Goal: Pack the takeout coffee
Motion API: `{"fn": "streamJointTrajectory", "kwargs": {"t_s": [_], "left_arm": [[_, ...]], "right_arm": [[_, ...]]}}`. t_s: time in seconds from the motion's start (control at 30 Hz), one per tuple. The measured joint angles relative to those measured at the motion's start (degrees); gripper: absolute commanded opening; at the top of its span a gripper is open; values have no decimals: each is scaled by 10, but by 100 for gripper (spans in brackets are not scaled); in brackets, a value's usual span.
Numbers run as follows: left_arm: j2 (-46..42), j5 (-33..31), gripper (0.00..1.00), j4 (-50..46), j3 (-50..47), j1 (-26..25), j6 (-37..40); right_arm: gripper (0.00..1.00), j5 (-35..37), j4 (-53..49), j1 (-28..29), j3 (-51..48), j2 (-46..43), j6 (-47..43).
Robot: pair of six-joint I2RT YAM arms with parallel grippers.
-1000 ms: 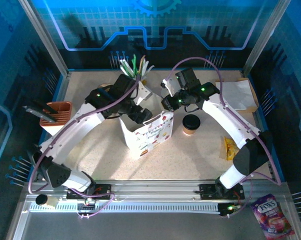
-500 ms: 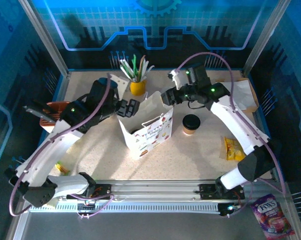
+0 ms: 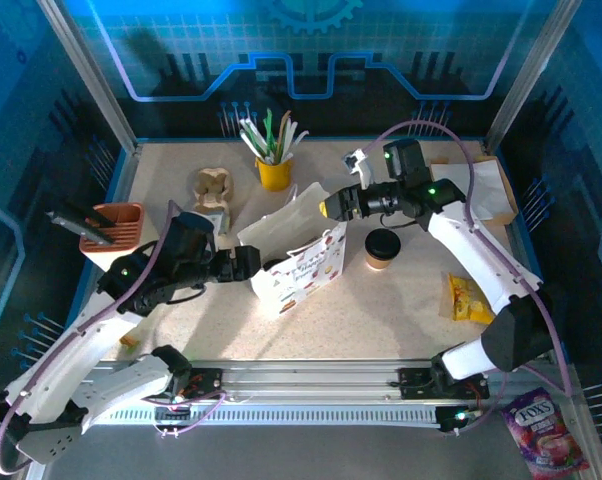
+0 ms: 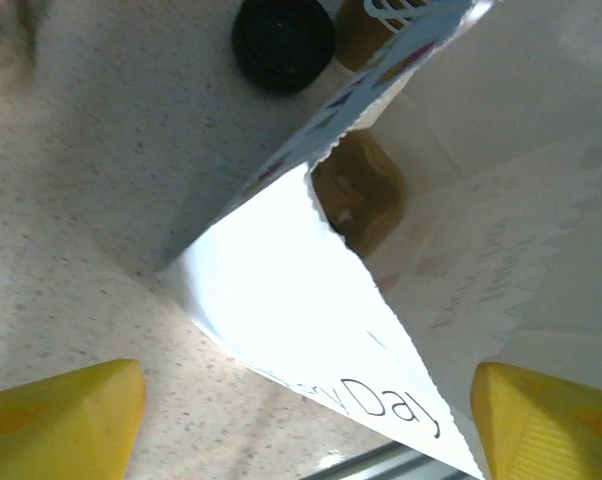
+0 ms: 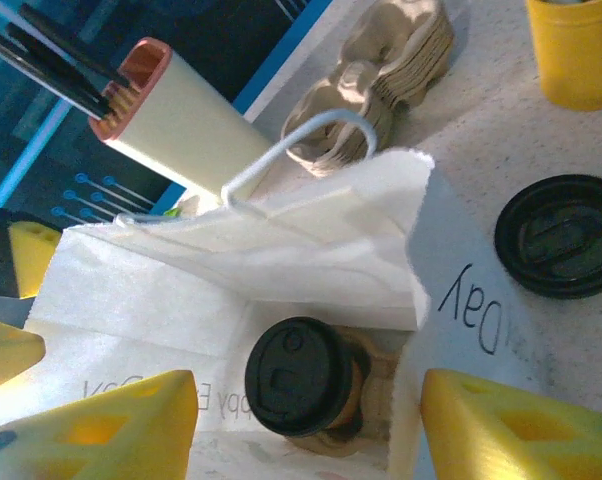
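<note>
**Q:** Since both were kraft paper, how would the second lidded coffee cup (image 3: 382,248) handle?

**A:** Probably light and crushable, with a lid that could pop off. Grip the wall below the lid. It stood on the worktop (image 3: 381,310) just beside the white paper bag (image 3: 301,265), whose flimsy rim stood in the way. The other cup (image 5: 301,375) sat upright inside.

**Q:** And the hands?

**A:** The right hand (image 3: 328,208) hung open and empty over the bag mouth. The left hand (image 3: 249,263) was open beside the bag's left wall.

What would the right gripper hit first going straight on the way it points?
Likely the black-lidded coffee cup inside the white paper bag: in the right wrist view it sits centred between the open fingers of the right gripper. Depth is unclear; the bag's rim may brush a finger first.
</note>
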Motion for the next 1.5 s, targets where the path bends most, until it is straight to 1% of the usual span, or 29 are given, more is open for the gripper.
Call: {"fn": "streamJointTrajectory", "kwargs": {"t_s": [0.17,0.3,0.47,0.67,0.93,1.07,1.3,1.5], "left_arm": [[5,25,72,28,0,0,-17],[18,36,61,43,0,0,-20],[39,37,51,44,4,0,-8],[77,25,44,36,39,10,28],[124,28,38,33,77,68,88],[153,40,36,34,98,92,115],[194,78,31,42,117,124,164],[216,106,30,58,124,135,192]], "right_arm": [[62,-36,19,-1,-40,-28,19],[63,-45,25,-3,-66,-57,26],[63,-52,32,-3,-90,-85,36],[63,-47,37,1,-121,-119,46],[63,-24,33,37,-134,-156,49],[63,1,26,44,-138,-170,42],[66,81,-2,44,-140,-205,12],[68,194,-27,42,-140,-229,-21]]}}
